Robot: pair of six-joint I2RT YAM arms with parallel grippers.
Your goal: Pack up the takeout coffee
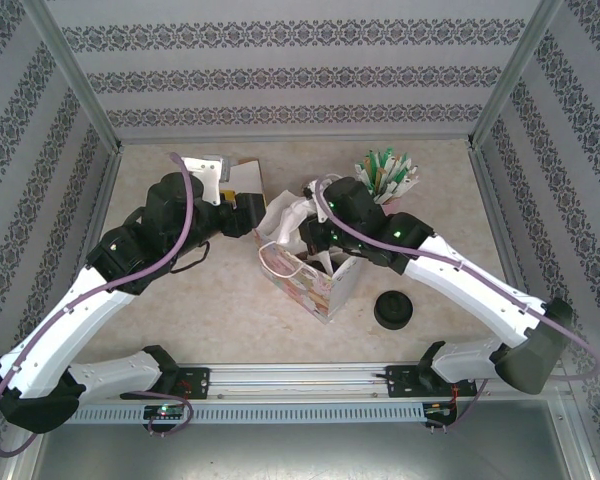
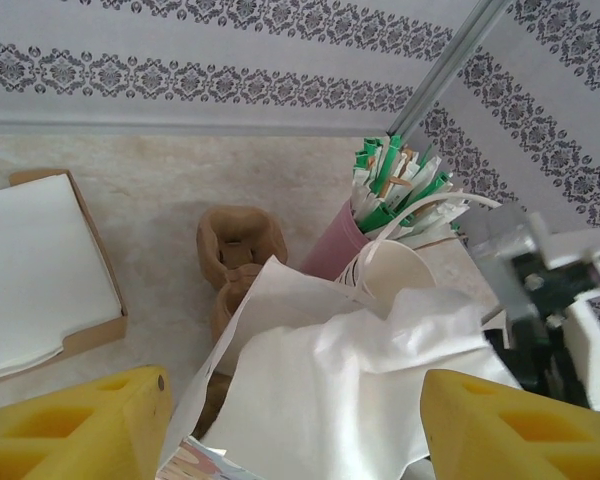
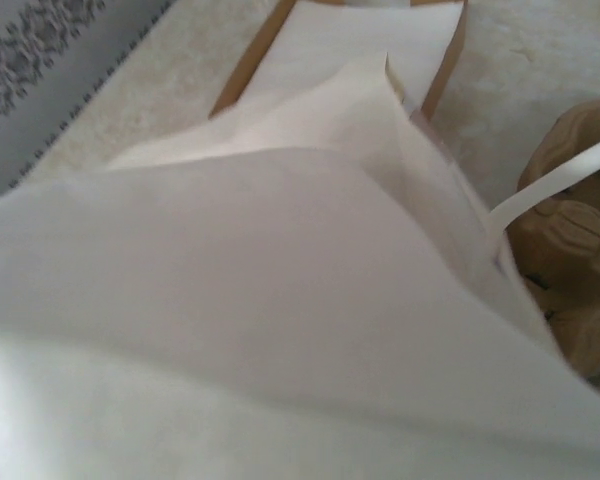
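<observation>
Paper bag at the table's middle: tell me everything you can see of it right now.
The paper bag stands on the table between the two arms. It looks like thin white paper, with a pastel floral print on one side and flat white strip handles. Its top is open, with a crumpled white napkin going in. The left gripper is open, its yellow fingers empty, up and to the left of the bag. The right arm reaches over the mouth; contact there is hidden.

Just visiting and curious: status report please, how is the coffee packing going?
Left gripper open above and left of paper bag. Right gripper shut at bag's rim. Bag standing, top open, crumpled napkin going in, inside hidden. Black lid stack apart, right of bag.
</observation>
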